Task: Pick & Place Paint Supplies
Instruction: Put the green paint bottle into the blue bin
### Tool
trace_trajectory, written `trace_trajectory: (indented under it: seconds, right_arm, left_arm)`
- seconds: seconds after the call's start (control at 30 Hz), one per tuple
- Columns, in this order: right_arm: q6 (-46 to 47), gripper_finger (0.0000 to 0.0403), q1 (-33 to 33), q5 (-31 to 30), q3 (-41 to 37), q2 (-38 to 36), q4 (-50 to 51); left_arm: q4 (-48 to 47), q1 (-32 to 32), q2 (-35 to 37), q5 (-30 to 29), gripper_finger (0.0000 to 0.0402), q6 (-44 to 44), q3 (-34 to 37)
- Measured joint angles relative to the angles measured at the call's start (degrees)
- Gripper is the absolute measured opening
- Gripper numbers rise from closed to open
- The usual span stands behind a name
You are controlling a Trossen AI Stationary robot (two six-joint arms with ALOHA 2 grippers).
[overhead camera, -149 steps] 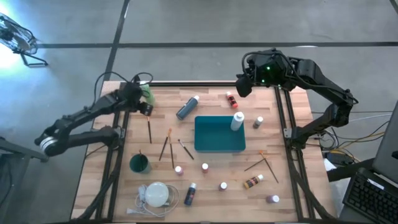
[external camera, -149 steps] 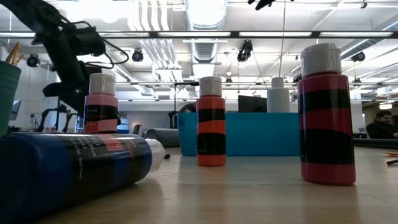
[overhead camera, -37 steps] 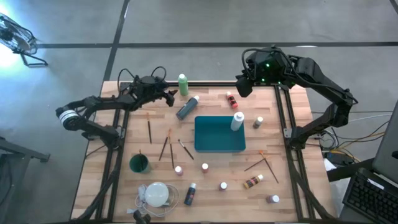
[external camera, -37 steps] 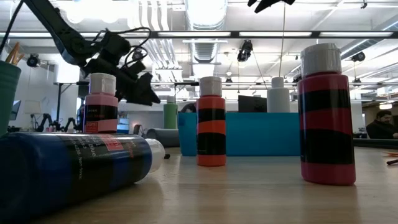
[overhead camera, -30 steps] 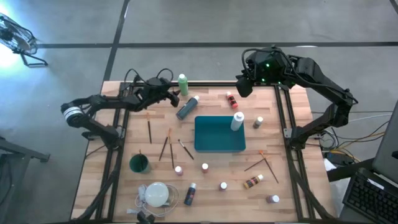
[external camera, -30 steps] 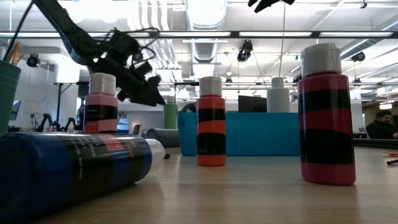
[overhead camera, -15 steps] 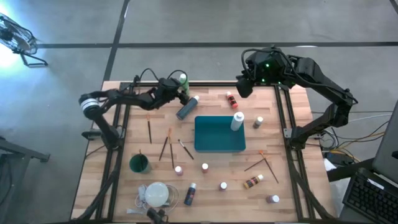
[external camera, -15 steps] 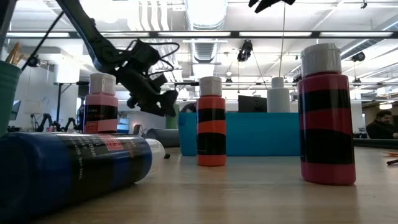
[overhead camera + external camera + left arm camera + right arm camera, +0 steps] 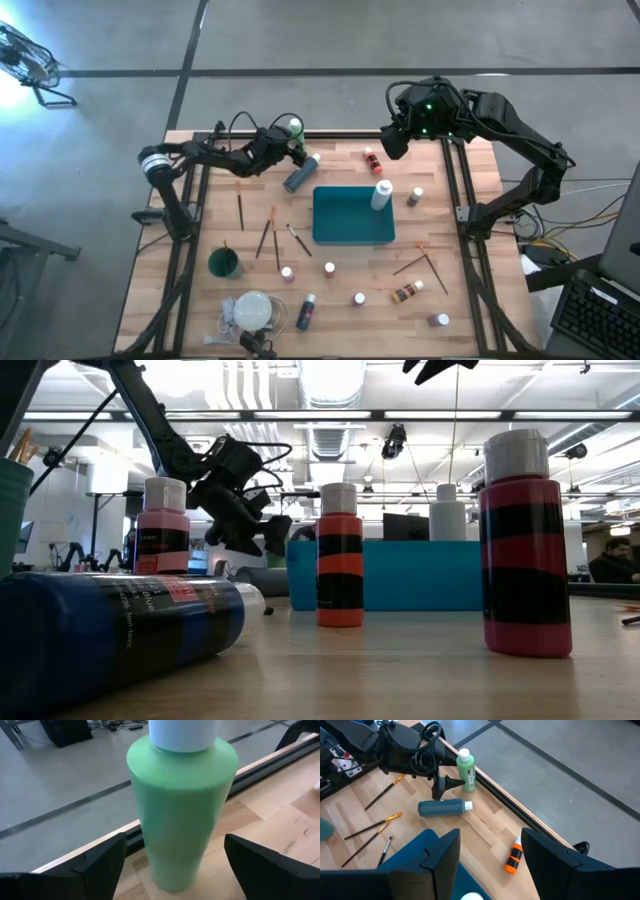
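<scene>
Since the earlier frame, left gripper (image 9: pixel 293 143) has reached the upright green bottle (image 9: pixel 294 127) at the table's far edge; jaws apart, flanking it, not clamped. Teal tray (image 9: pixel 352 238): holds a white bottle. Brushes (image 9: pixel 266 237) and small bottles (image 9: pixel 329 270) remain scattered nearer. Right gripper (image 9: pixel 391 142): parted, hovering, empty. Task barely begun.

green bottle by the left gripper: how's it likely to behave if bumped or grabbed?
The green bottle stands upright, tall and narrow, near the table edge, so it probably tips if bumped. Its smooth round body may slip or roll. The left gripper, open around it, should centre before closing.
</scene>
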State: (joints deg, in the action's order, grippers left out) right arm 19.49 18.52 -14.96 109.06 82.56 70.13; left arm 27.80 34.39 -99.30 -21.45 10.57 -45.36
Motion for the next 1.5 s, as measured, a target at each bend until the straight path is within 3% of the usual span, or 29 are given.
trace_trajectory:
  seconds: [0.2,0.37,0.57,1.0,1.13,1.4,1.5]
  right_arm:
    - [-0.2,0.0211,0.0,-0.02,0.0,0.0,-0.05]
    - [-0.44,0.0205,0.0,-0.04,0.0,0.0,-0.09]
    - [-0.46,0.0193,-0.02,0.08,0.0,0.0,0.05]
    - [-1.36,0.0198,-0.02,0.28,0.0,0.0,0.26]
    - [-1.49,0.0203,-0.02,0.28,0.0,0.0,0.28]
    - [-1.51,0.0189,-0.02,0.46,0.0,0.0,0.33]
    - [-1.51,0.0181,-0.02,0.46,0.0,0.0,0.34]
  left_arm:
    - [0.77,-0.63,-0.03,0.92,0.0347,2.03,-1.11]
    - [0.97,-2.0,-1.71,-4.63,0.0344,-0.14,-4.6]
    - [-2.88,-2.32,-4.77,-7.31,0.0342,0.41,-8.53]
    - [-2.8,-2.29,-7.4,-8.29,0.0339,4.78,-8.79]
    - [-2.21,-2.29,-7.62,-9.16,0.0306,5.7,-8.79]
    - [-1.98,-2.26,-7.62,-8.28,0.0189,6.44,-8.79]
    - [-1.89,-2.25,-7.62,-6.95,0.017,6.39,-8.79]
